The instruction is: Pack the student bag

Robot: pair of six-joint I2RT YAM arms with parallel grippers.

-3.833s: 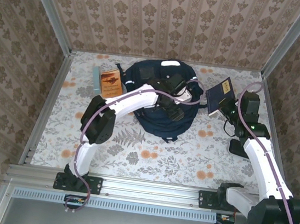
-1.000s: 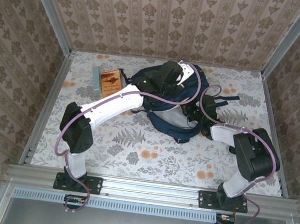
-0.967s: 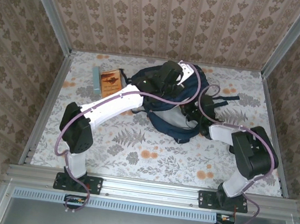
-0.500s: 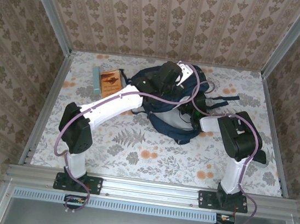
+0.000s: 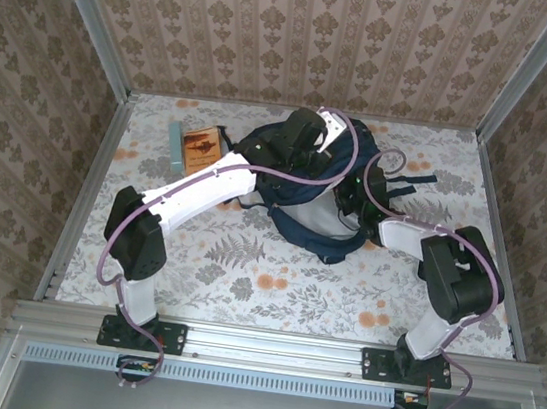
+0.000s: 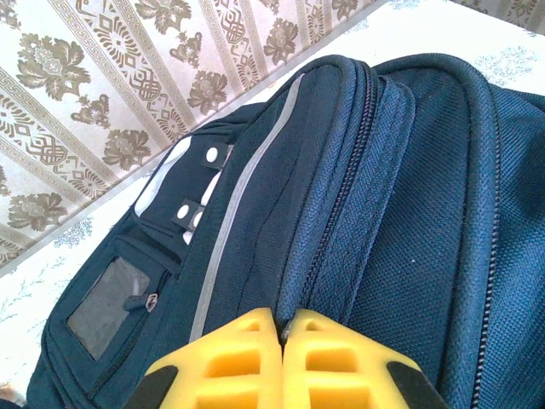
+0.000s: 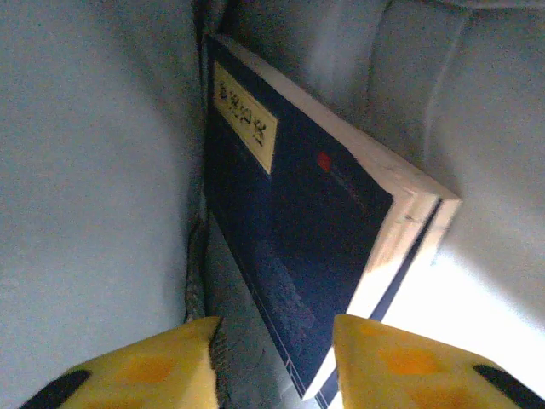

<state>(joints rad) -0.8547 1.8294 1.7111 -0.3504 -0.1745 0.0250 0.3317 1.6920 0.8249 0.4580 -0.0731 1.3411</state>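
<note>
Student bag held at its zip edge, dark book seen inside it

The left end effector [image 6: 283, 358] is closed, its yellow pads pressed together on the zip seam of the student bag [image 6: 409, 213], at the bottom centre of the left wrist view. The right end effector [image 7: 277, 332] is seen inside the bag with its pads standing apart. The lower corner of a dark blue book [image 7: 289, 221] with a yellow label lies between them, and whether it touches a pad cannot be told. The book is leaned against the grey lining [image 7: 85, 170]. In the top view the bag is placed at the upper centre of the flowered counter [image 5: 243, 281], with an orange-brown book [image 5: 202, 150] and a teal book [image 5: 175, 144] laid side by side just left of it.
</note>
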